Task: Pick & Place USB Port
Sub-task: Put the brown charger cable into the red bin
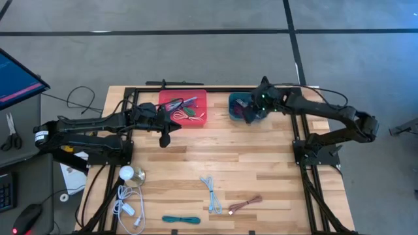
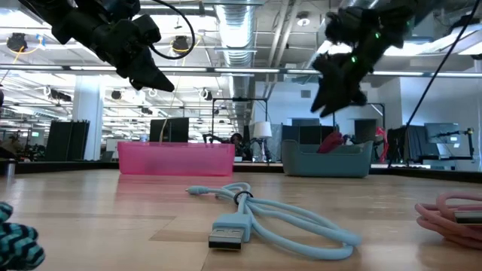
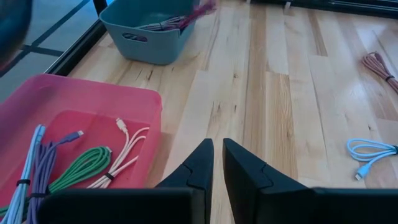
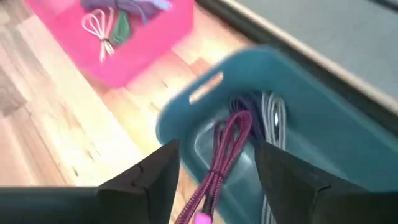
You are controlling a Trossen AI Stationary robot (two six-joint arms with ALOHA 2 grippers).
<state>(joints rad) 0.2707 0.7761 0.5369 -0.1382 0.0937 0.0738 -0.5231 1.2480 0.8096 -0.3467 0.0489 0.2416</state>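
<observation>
right wrist view: unlabelled magenta cable [image 4: 224, 155] between open right gripper [image 4: 217, 180] fingers

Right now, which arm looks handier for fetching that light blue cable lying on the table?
Probably the left. Its pincer is shut and empty over bare wood beside the pink bin, nearer the blue cable. The right pincer is open over the teal bin, a magenta cable between its fingers.

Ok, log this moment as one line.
right gripper: jaws open over teal bin | magenta cable: dropping into bin | left gripper: shut, beside pink bin
</observation>
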